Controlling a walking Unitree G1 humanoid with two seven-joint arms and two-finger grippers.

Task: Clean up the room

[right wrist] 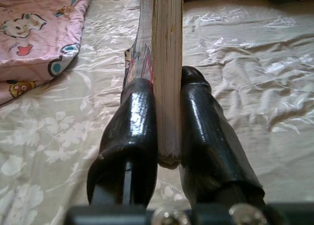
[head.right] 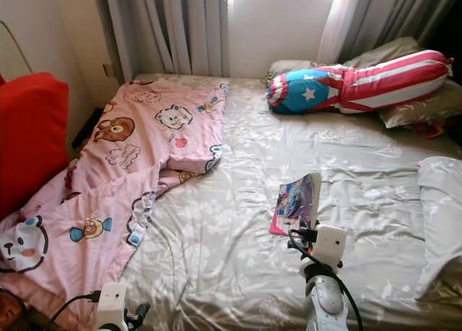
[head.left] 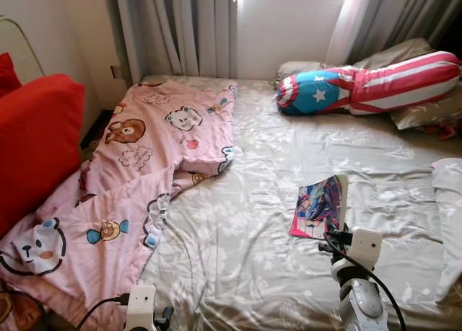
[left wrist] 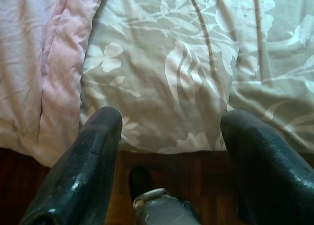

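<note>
A colourful paperback book (head.left: 319,205) stands lifted on its edge above the beige floral bedsheet (head.left: 238,230). My right gripper (right wrist: 168,122) is shut on the book's page block (right wrist: 167,48), one black finger on each cover. The right arm (head.left: 357,280) rises from the near edge of the bed. My left gripper (left wrist: 171,137) is open over the bed's near edge, with sheet and dark floor below it. Its wrist (head.left: 141,309) sits low at the front left. A pink cartoon-print blanket (head.left: 137,172) lies crumpled over the left half of the bed.
A long star-and-stripes bolster (head.left: 368,82) and grey pillows (head.left: 426,107) lie at the head on the right. A red cushion (head.left: 32,143) stands at the left. Curtains (head.left: 180,28) and a window are behind the bed. A white cloth (head.left: 449,215) hangs at the right edge.
</note>
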